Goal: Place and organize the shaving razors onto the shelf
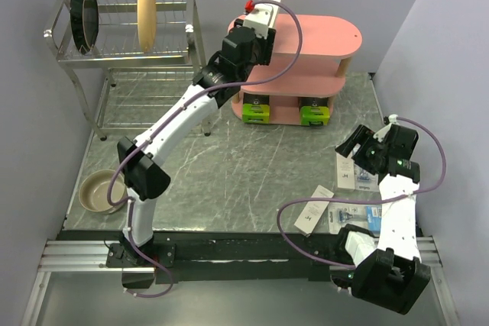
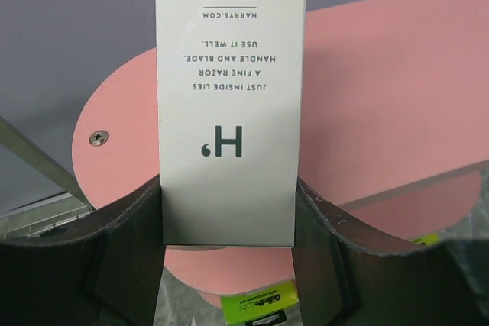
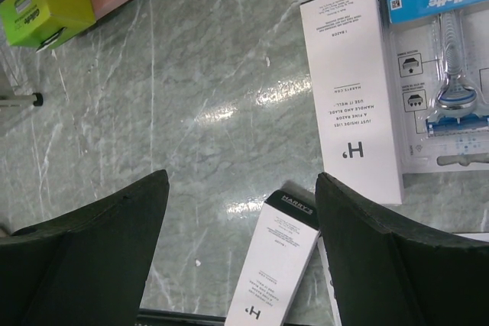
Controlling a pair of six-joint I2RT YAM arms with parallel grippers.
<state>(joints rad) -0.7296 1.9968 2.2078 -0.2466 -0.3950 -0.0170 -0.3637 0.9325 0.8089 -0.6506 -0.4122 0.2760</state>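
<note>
Razor box (image 2: pixel 229 112) stood upright, pinched in my left claw (image 2: pixel 229 215), at left end of shelf (image 2: pixel 397 89) top; right claw (image 3: pixel 243 188) hung spread above loose boxes (image 3: pixel 351 89) near right.

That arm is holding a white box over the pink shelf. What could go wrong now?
The left gripper pinches the slim white box at one end, upright above the shelf; stood on end, it may topple. The right gripper hangs open over a second box lying close to a third box; closing could nudge that one.
</note>
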